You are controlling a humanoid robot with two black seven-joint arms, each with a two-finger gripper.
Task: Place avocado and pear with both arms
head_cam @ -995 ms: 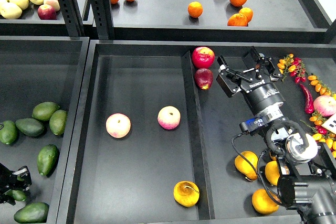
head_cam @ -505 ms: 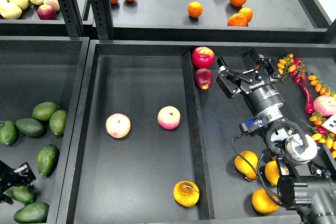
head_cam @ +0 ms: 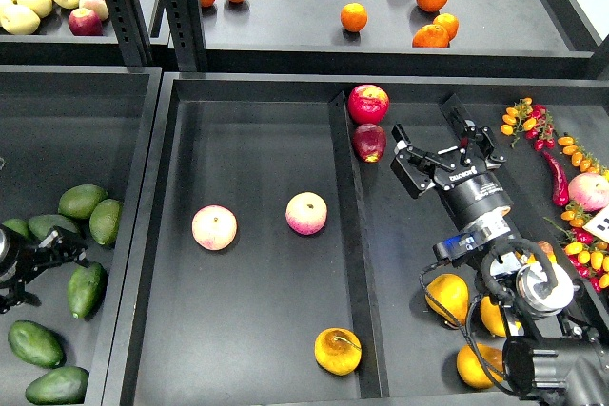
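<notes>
Avocados lie in the left bin (head_cam: 76, 102); the nearest avocado (head_cam: 86, 289) sits just at 5 o'clock of the left gripper (head_cam: 59, 246), whose dark fingers are spread wide open. Nothing visibly held there. Pear (head_cam: 338, 351) rests at 6 o'clock in the middle tray (head_cam: 257, 121), well apart from two apples (head_cam: 306, 213) at centre. Right gripper (head_cam: 438, 145) hovers over the right compartment, jaws spread wide, empty, with a dark red fruit (head_cam: 369, 142) at its 9 o'clock.

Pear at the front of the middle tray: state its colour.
Yellow-orange pear with a brown blotch, clearest in the head view.
</notes>
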